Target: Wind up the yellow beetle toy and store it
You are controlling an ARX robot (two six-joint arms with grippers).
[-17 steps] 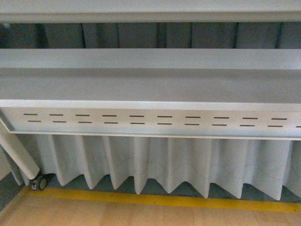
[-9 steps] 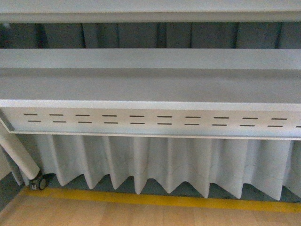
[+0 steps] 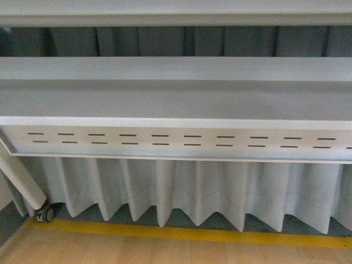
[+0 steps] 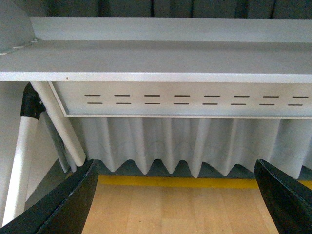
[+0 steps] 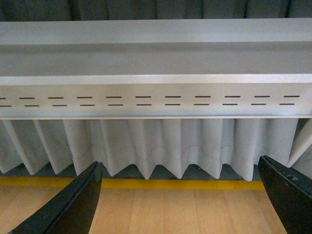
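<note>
Left gripper [image 4: 178, 204] open wide: 2 black fingers [image 4: 63, 204] stand far apart, with nothing held between them, only wooden floor [image 4: 175, 209] seen past the gap. Right gripper [image 5: 180, 204] in the same state, its 2 black fingers [image 5: 73, 204] spread and empty. Yellow beetle toy: shows in none of the 3 views, so its place cannot be told. Front view: neither arm in frame. Grey shelf [image 3: 176, 102] spans the full width across the middle of the frame; upper shelf [image 3: 176, 11] runs along the top edge. Under the grey shelf's front lip sits a pale panel [image 3: 176, 140] with 2 rows of short dark slots. Pleated white curtain [image 3: 192, 187] hangs below the panel, its hem zigzagging just above a yellow floor stripe [image 3: 192, 235] in the lower part of the frame. Lower left of the frame: slanted white tube leg [image 3: 22, 181] ending at a small dark caster [image 3: 44, 213], near the stripe's end. Both wrist views face the same shelf, slotted panel, curtain and stripe. Left wrist view adds a black joint [image 4: 31, 105] on the white tubing beside the panel.
</note>
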